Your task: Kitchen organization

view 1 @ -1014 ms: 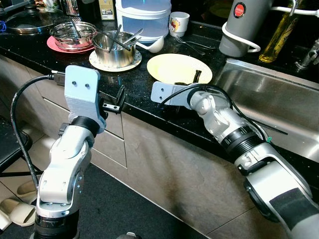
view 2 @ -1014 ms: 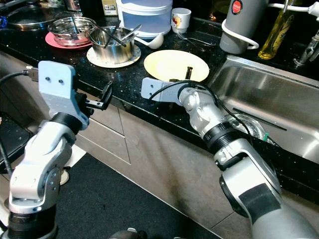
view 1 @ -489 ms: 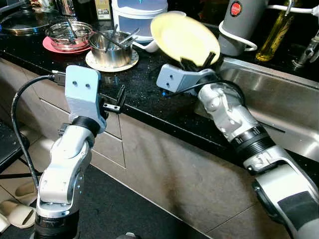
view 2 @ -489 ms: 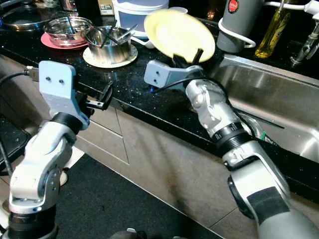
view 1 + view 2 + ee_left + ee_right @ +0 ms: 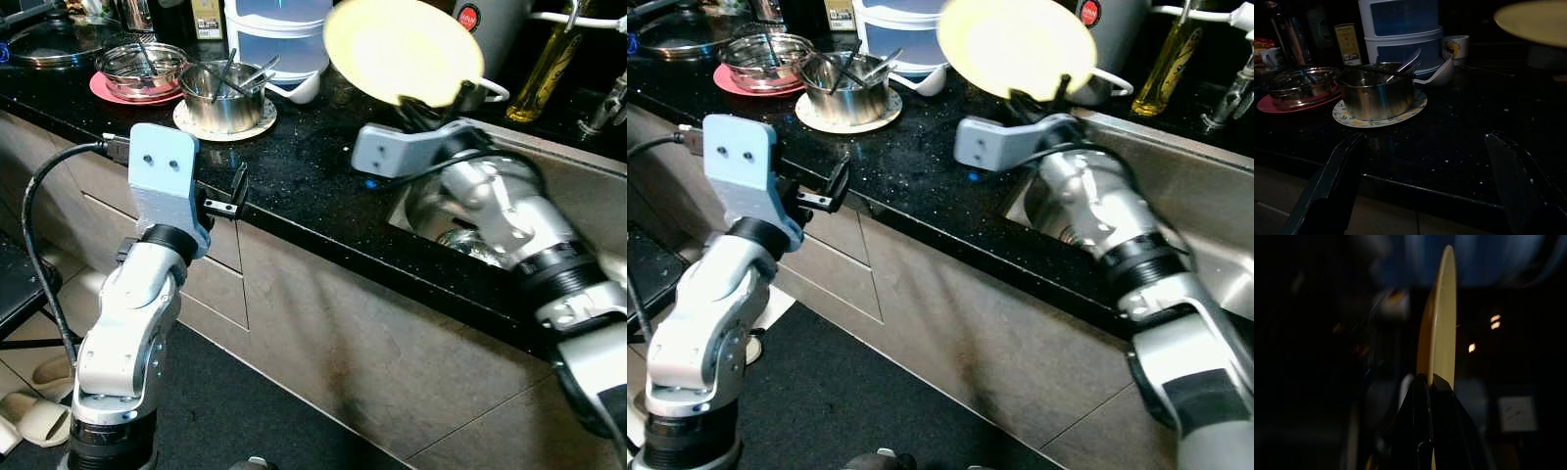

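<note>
While your right gripper [image 5: 423,108] pinches the near rim of the yellow plate [image 5: 400,49], item one hangs tilted in the air above the black counter [image 5: 294,162], just left of the steel sink [image 5: 1205,211]. Carry it level and slowly rightward so the thin rim cannot slip, clearing the grey kettle [image 5: 495,29] behind it. Your left gripper [image 5: 230,194], fingers spread and empty, waits at the counter's near edge, near the steel pot [image 5: 223,93].

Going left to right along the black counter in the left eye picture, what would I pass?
Glass bowl on a pink plate → steel pot on a patterned plate → white stacked container → yellow plate held up by the right gripper → olive oil bottle.
</note>
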### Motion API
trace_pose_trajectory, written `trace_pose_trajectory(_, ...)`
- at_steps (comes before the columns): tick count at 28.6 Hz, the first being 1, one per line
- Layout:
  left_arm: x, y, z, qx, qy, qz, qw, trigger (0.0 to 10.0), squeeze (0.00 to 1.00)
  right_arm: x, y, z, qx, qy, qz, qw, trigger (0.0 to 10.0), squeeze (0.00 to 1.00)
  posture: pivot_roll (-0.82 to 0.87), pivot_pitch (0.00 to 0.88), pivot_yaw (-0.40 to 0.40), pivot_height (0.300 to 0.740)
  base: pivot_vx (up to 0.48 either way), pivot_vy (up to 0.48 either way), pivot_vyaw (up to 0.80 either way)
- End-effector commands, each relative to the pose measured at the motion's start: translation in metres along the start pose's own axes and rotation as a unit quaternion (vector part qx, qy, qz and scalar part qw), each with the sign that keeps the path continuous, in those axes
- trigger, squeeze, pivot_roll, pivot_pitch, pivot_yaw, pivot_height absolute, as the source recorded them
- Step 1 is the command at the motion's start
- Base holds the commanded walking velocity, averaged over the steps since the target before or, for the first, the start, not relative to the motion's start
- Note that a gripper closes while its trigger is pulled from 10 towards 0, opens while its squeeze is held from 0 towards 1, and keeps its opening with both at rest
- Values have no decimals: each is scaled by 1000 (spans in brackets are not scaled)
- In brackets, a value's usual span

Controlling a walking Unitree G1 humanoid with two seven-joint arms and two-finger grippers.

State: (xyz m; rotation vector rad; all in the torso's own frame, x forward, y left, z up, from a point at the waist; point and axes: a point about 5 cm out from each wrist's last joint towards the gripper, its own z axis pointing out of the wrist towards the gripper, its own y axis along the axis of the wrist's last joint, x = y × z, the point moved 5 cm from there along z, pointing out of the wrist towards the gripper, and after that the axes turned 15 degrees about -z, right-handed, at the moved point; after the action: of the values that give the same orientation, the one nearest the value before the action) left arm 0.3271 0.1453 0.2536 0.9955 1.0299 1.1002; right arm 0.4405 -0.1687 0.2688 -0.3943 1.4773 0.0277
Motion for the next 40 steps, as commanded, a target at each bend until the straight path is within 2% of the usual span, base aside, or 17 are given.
trace_pose_trajectory(1, -3, -2, 1, 5, -7, -1, 1000, 10000, 0, 17, -1, -3, -11, 46, -15, 999, 0, 0, 6, 65, -52, 740, 0, 0, 0)
trace_pose_trajectory(4, -5, -3, 1, 6, -9, -2, 1000, 10000, 0, 23, -8, -4, -4, 73, -25, 997, 0, 0, 4, 66, -51, 740, 0, 0, 0)
trace_pose_trajectory(5, -6, -3, 2, 6, -10, -2, 1000, 10000, 0, 31, -14, -6, 1, 100, -48, 994, 0, 0, 6, 67, -50, 740, 0, 0, 0)
trace_pose_trajectory(6, -6, -3, 2, 6, -10, -2, 1000, 10000, 0, 31, -14, -6, 1, 100, -48, 994, 0, 0, 6, 67, -50, 740, 0, 0, 0)
trace_pose_trajectory(7, -6, -2, 2, 5, -11, -3, 1000, 10000, 0, 41, -26, -9, 16, 136, -62, 989, 0, 0, 7, 67, -53, 740, 0, 0, 0)
trace_pose_trajectory(11, -5, -2, 1, 5, -10, -2, 1000, 10000, 0, 44, -46, -13, 52, 155, -44, 986, 0, 0, 7, 69, -54, 740, 0, 0, 0)
trace_pose_trajectory(14, -5, -2, 1, 6, -9, -3, 1000, 10000, 0, 43, -62, -16, 88, 166, -14, 982, 0, 0, 7, 71, -55, 740, 0, 0, 0)
trace_pose_trajectory(18, -7, -3, 1, 7, -10, -4, 1000, 10000, 0, 43, -74, -19, 112, 174, 14, 978, 0, 0, 6, 71, -55, 740, 0, 0, 0)
trace_pose_trajectory(19, -7, -3, 0, 7, -11, -5, 1000, 10000, 0, 44, -83, -23, 125, 184, 10, 975, 0, 0, 7, 71, -55, 740, 0, 0, 0)
trace_pose_trajectory(29, -7, -3, 0, 8, -11, -3, 1000, 10000, 0, 50, -109, -38, 158, 220, 20, 962, 0, 0, 14, 73, -53, 740, 0, 0, 0)
trace_pose_trajectory(33, -6, -3, -1, 10, -13, -2, 1000, 10000, 0, 57, -125, -53, 171, 257, 24, 951, 0, 0, 12, 71, -49, 740, 0, 0, 0)
trace_pose_trajectory(38, -8, -4, 0, 11, -17, -3, 1000, 10000, 0, 65, -128, -63, 161, 303, 22, 939, 0, 0, 6, 67, -46, 740, 0, 0, 0)
trace_pose_trajectory(40, -9, -5, 1, 11, -19, -4, 1000, 10000, 0, 70, -130, -71, 158, 337, 14, 928, 0, 0, 6, 63, -46, 740, 0, 0, 0)
